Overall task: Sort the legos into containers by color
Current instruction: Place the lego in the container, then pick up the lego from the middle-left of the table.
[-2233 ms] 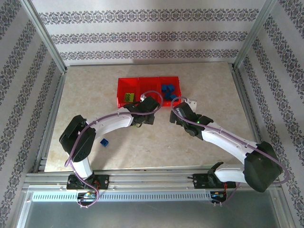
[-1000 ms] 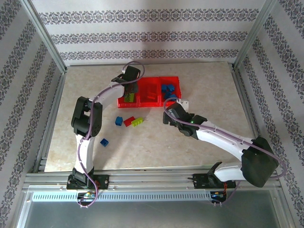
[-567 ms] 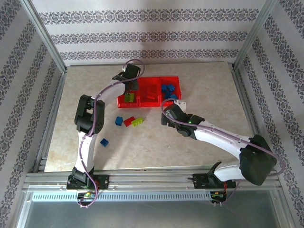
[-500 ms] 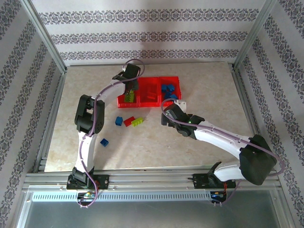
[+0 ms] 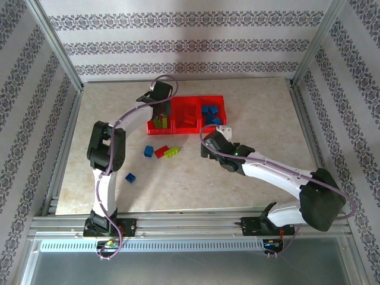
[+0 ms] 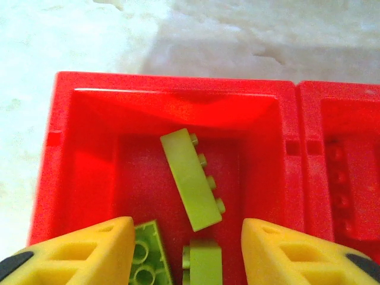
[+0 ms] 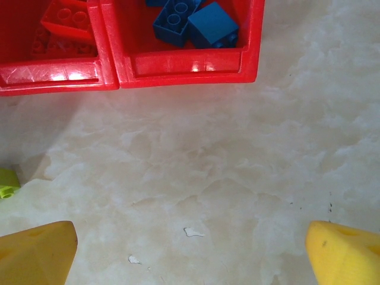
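The containers are one red tray of three bins at the back of the table. My left gripper hangs over the left bin, open. Three lime green legos lie loose on that bin's floor, one of them between the fingers and touching neither. Red legos fill the middle bin and blue legos the right bin. My right gripper hovers open over bare table just in front of the tray.
Loose on the table left of my right gripper lie a blue brick, a red brick and a green brick. Another blue brick sits nearer the left arm's base. Metal frame rails border the table.
My left gripper has opened over the left bin and the green brick it carried now lies in that bin. The right gripper drifted slightly left and stayed open.
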Available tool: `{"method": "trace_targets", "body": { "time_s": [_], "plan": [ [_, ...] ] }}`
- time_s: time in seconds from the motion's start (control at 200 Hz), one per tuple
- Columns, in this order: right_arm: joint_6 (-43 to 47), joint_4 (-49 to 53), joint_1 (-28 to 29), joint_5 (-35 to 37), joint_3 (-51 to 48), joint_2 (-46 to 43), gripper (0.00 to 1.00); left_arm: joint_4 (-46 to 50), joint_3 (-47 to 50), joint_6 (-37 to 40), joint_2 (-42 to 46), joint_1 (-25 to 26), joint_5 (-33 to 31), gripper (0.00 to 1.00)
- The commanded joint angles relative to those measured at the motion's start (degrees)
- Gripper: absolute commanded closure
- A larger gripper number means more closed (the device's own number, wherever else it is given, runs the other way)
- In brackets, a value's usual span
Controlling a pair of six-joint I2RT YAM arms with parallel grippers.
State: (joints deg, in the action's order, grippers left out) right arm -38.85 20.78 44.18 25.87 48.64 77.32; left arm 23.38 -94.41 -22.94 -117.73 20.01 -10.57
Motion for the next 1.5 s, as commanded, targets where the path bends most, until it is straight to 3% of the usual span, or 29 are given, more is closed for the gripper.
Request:
{"method": "trace_targets", "body": {
  "time_s": [0.0, 0.29, 0.59, 1.079, 1.304, 1.494],
  "plan": [
    [0.62, 0.4, 0.81, 2.04, 1.28, -0.33, 0.02, -4.3, 4.18, -1.56, 7.73, -0.62, 0.39, 0.46],
    [0.53, 0.32, 1.09, 2.85, 0.93, -0.38, 0.02, -6.56, 20.84, -4.0, 24.39, -0.65, -1.73, 0.29],
    [-0.78, 2.75, 0.27, 5.85, 1.89, 0.11, 0.02, -1.69, 33.53, -4.91, 37.36, -0.64, -2.64, 0.0],
    [-1.49, 3.3, -0.5, 6.35, 1.85, 0.13, 0.02, 5.28, 47.16, -8.52, 44.33, 0.7, 1.7, 0.0],
    [-1.49, 3.39, -0.58, 5.82, 2.42, 0.63, 0.02, 2.86, 49.46, -9.23, 41.67, 2.31, 3.05, 0.0],
    [-1.58, 3.66, -0.68, 5.6, 2.51, 0.73, 0.02, -0.11, 48.86, -8.72, 36.9, 2.6, 4.83, 0.07]
  ]
}}
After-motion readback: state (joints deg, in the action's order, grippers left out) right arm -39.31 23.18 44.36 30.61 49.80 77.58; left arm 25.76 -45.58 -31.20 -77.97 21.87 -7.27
